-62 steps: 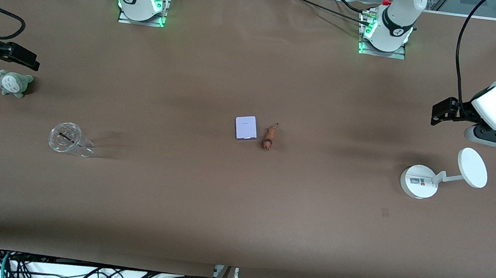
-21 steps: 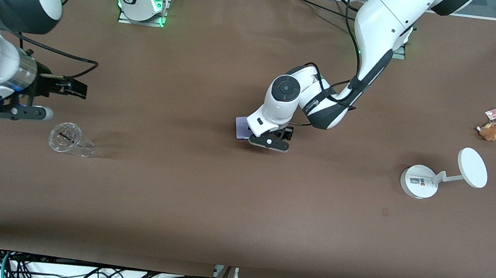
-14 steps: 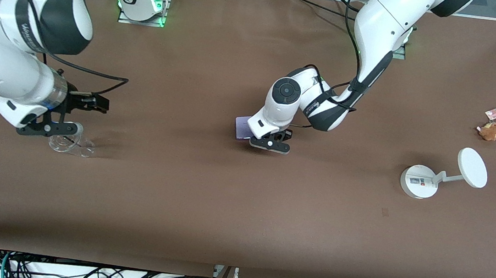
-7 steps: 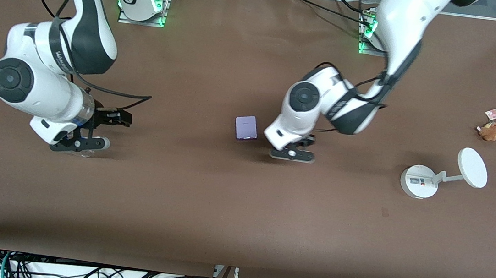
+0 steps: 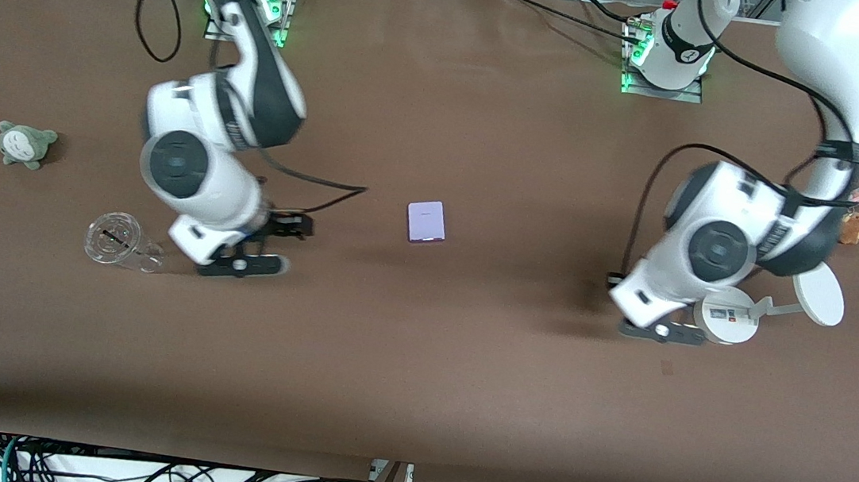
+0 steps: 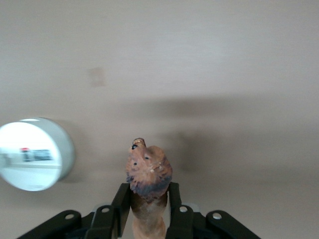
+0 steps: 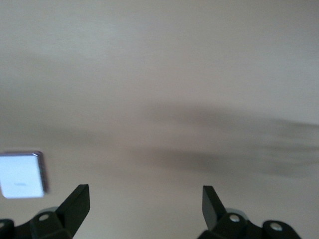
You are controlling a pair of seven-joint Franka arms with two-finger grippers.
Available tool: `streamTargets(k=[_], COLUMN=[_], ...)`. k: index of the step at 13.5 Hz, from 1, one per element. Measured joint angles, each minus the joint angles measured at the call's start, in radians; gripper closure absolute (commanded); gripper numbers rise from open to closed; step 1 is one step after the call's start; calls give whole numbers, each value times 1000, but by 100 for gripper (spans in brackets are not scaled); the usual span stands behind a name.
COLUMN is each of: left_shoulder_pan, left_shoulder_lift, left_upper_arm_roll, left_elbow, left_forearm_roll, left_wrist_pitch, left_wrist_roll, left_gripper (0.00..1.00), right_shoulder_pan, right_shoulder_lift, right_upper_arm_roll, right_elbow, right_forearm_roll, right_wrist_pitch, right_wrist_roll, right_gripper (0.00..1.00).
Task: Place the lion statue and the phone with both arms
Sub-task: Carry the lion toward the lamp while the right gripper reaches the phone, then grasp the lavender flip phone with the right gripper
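Note:
The reddish-brown lion statue is held head-out in my left gripper, both fingers pressed against its body. In the front view the left gripper hangs over the table right beside the white stand's base, and the hand hides the lion. The pale lavender phone lies flat in the middle of the table, untouched. My right gripper is open over bare table between the clear cup and the phone. In the right wrist view the right gripper holds nothing, and the phone shows off to one side.
A white round-based stand with a disc stands at the left arm's end; its base shows in the left wrist view. A tan plush with a card tag lies farther back. A clear cup and a grey-green plush sit at the right arm's end.
The left gripper has carried the lion from beside the phone toward the left arm's end, up to the stand. The right gripper has moved from over the cup toward the phone.

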Motion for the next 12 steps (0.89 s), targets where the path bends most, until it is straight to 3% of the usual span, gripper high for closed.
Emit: streamTargets(k=[6, 8, 12], left_shoulder_pan=[109, 133, 171], left_shoulder_lift=[0, 10, 28], left_upper_arm_roll=[-1, 0, 0], left_elbow=[-77, -125, -204], left_forearm_roll=[0, 0, 0], left_wrist_pitch=[47, 117, 234], left_wrist_roll=[60, 73, 85], left_gripper=[88, 83, 83], right_shoulder_pan=[223, 266, 307], right_shoulder_lift=[161, 200, 232], right_upper_arm_roll=[2, 1, 1], right_elbow=[-1, 0, 0], right_forearm_roll=[0, 0, 0], right_wrist_pitch=[238, 268, 286], right_wrist_roll=[244, 268, 269], right_gripper=[0, 0, 0])
